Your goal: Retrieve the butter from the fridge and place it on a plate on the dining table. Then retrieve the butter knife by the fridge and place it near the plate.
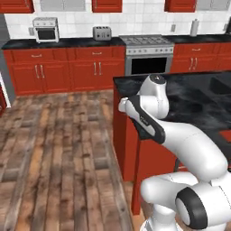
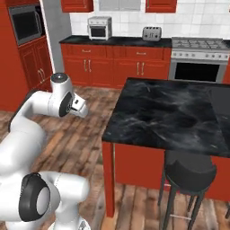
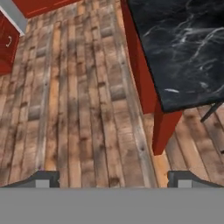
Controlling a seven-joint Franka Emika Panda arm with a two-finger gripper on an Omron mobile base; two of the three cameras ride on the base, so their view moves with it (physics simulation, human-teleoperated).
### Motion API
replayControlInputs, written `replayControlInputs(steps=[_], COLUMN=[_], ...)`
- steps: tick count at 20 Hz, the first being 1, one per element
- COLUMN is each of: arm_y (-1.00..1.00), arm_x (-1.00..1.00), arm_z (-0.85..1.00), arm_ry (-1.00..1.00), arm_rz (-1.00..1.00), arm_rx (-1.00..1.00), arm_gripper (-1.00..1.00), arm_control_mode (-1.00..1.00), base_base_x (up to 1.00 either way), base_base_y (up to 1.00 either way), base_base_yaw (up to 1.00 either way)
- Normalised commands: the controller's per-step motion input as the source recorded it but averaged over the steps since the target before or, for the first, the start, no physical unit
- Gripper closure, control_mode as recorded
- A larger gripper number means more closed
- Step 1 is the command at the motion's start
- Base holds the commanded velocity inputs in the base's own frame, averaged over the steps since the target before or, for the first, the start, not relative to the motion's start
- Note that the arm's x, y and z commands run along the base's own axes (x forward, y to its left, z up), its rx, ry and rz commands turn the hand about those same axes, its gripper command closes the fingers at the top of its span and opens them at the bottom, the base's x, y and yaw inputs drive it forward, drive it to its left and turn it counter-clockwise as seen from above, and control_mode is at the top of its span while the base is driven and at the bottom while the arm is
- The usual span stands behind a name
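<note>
The wood plank floor (image 1: 58,149) takes up most of the scene, running from the robot back to a wall of red cabinets (image 1: 67,67) under a black counter (image 1: 63,43). The dining table (image 2: 170,112), black marble on a red base, stands to the right of the arm; its near corner and one red leg show in the hand view (image 3: 175,52), and its top is bare where it can be seen. A steel stove (image 1: 148,56) with a dark oven door sits in the cabinet run behind the table. A dark round stool (image 2: 188,173) is tucked at the table's near side. On the back counter stand a white toaster oven (image 1: 46,29) and, to its right, a grey toaster (image 1: 102,32). A built-in microwave (image 2: 24,22) sits in the tall red unit at the left of the right base view. No writing or brand can be read on any of these. The arm is folded, hand held over the floor just beside the table's corner. The gripper (image 3: 113,179) has its jaws spread wide, with bare floor between the two tips and nothing held. Butter, plate and fridge cannot be placed from these views.
</note>
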Motion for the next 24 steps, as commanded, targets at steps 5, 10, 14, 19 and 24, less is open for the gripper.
replayControlInputs(steps=[5, 10, 14, 19, 24], arm_y=[0.00, 0.00, 0.00, 0.00, 0.00], arm_x=[0.00, 0.00, 0.00, 0.00, 0.00], arm_z=[0.00, 0.00, 0.00, 0.00, 0.00], arm_ry=[0.00, 0.00, 0.00, 0.00, 0.00], arm_rz=[0.00, 0.00, 0.00, 0.00, 0.00], arm_rx=[0.00, 0.00, 0.00, 0.00, 0.00], arm_gripper=[-1.00, -1.00, -1.00, -1.00, -1.00], arm_control_mode=[1.00, 1.00, 1.00, 1.00, 1.00], base_base_x=[0.10, 0.26, 0.38, 0.53, 0.47], base_base_y=[1.00, 0.89, 0.90, 0.99, 1.00], base_base_yaw=[-0.53, -0.70, -0.72, -0.67, -0.57])
